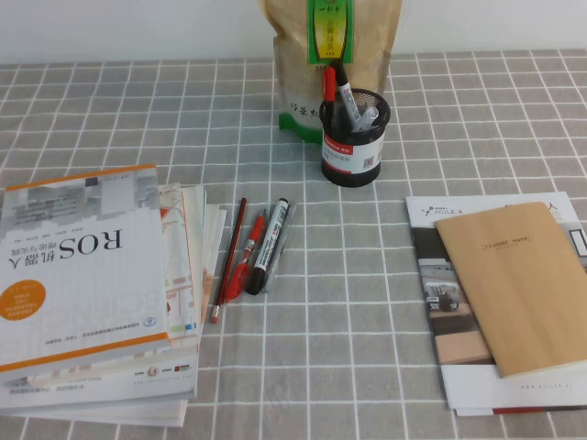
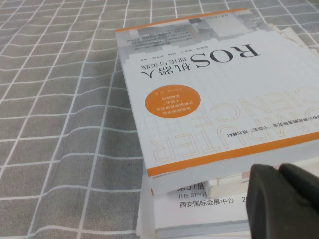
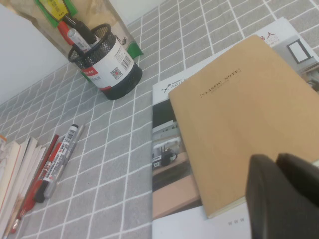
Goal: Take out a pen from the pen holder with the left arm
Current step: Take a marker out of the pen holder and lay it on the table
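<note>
A black mesh pen holder [image 1: 353, 147] stands at the back middle of the table, also in the right wrist view [image 3: 107, 64]. A red marker [image 1: 328, 84] and a black marker [image 1: 350, 99] stick up from it. Neither arm shows in the high view. My left gripper [image 2: 278, 172] is shut and empty, hovering over the near edge of the book stack [image 2: 209, 99], far from the holder. My right gripper [image 3: 275, 162] is shut with nothing in it, above the tan notebook [image 3: 239, 114].
A black marker [image 1: 271, 246], a red pen [image 1: 243, 268] and a red pencil [image 1: 229, 261] lie beside the book stack [image 1: 83, 275]. A paper bag [image 1: 293, 55] stands behind the holder. The tan notebook [image 1: 514, 284] lies on a magazine [image 1: 431, 238] at right.
</note>
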